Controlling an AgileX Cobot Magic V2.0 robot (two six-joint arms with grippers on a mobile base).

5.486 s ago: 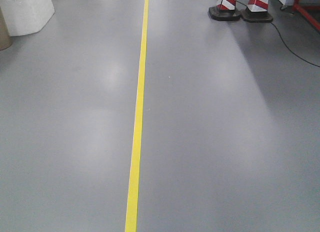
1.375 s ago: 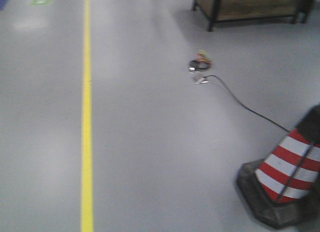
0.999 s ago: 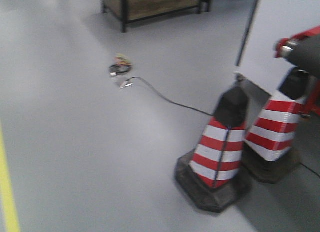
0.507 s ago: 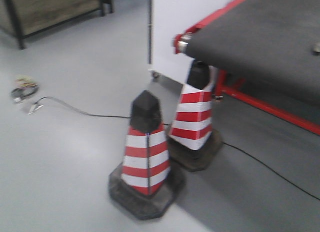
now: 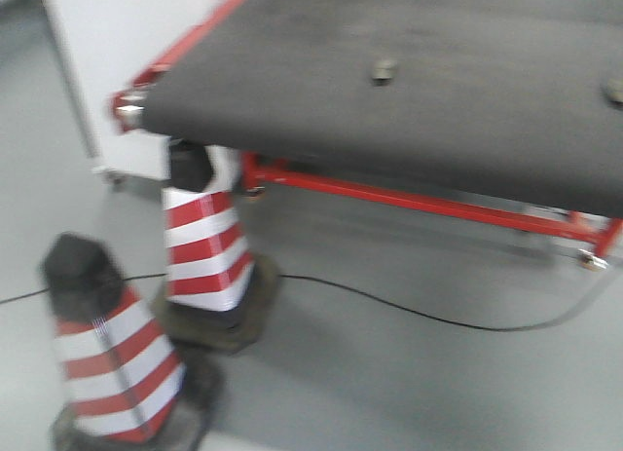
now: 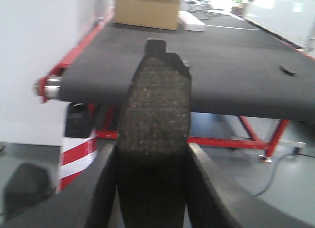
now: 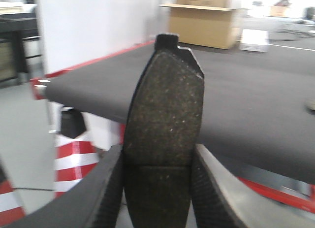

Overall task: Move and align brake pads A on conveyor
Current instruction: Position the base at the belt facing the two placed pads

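In the left wrist view a dark grey speckled brake pad stands upright, with my left gripper shut on its lower half. My right gripper is likewise shut on an upright brake pad, whose centre groove shows between the fingers. Ahead of both lies the conveyor, a dark belt on a red frame, also seen from the left wrist and the right wrist. Two small blurred objects rest on the belt. Neither gripper appears in the front view.
Two red-and-white cones stand on the grey floor at the conveyor's near left corner. A black cable runs across the floor. A white panel rises at left. A cardboard box sits on the belt's far end.
The front view has swung from the bare floor with its yellow line to the cones. The cones have slid left and the conveyor now fills the upper frame.
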